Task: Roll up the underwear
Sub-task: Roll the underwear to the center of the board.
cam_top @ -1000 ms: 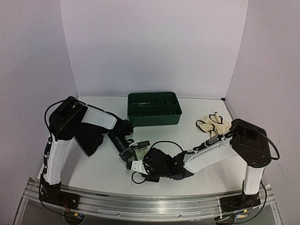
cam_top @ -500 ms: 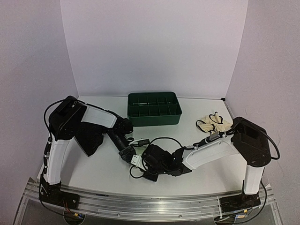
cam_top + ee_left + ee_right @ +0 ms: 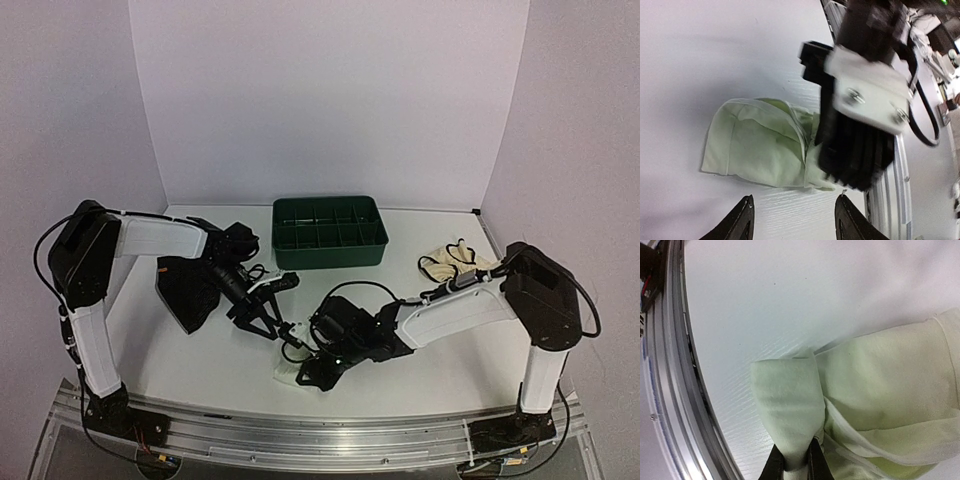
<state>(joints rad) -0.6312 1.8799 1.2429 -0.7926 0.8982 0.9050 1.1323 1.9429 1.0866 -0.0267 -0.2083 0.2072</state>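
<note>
The pale mint underwear (image 3: 760,150) lies partly folded near the table's front edge (image 3: 287,374). My right gripper (image 3: 795,466) is shut on a raised fold of it, and cloth bulges up between its fingers (image 3: 774,466). In the top view the right gripper (image 3: 303,370) sits low over the cloth. My left gripper (image 3: 796,221) stands open just short of the cloth's edge, touching nothing, and in the top view it (image 3: 267,327) hangs behind and left of the mint piece. The black underwear (image 3: 190,290) lies at the left, the cream underwear (image 3: 455,265) at the right.
The dark green compartmented tray (image 3: 328,250) stands at the back centre. The metal rail of the near edge (image 3: 670,365) runs close beside the mint cloth. The right gripper's body (image 3: 860,145) fills the space just beyond the left fingertips.
My left gripper opened, let go of the mint cloth and drew back to the left. My right gripper closed on a fold of the cloth and shifted slightly toward the near edge.
</note>
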